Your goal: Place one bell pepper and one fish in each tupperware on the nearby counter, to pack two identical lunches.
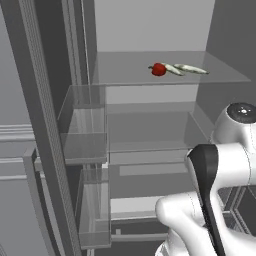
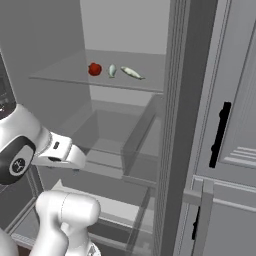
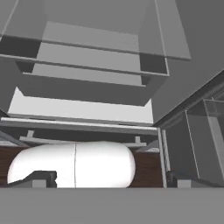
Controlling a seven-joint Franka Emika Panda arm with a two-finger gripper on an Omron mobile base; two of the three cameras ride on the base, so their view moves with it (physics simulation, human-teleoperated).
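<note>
Left base view: bell pepper [image 1: 158, 69] overlaps fish [image 1: 191, 68].

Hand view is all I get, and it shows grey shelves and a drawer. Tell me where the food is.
Observer: One bell pepper lies on the upper glass shelf of the open fridge.
Operator: Give me the fish too.
Observer: One fish lies close beside the pepper on that shelf, with a second fish on its far side from the pepper.
Operator: Report the arm.
Observer: The arm stands in front of the lower shelves, below the level of the food.
</note>
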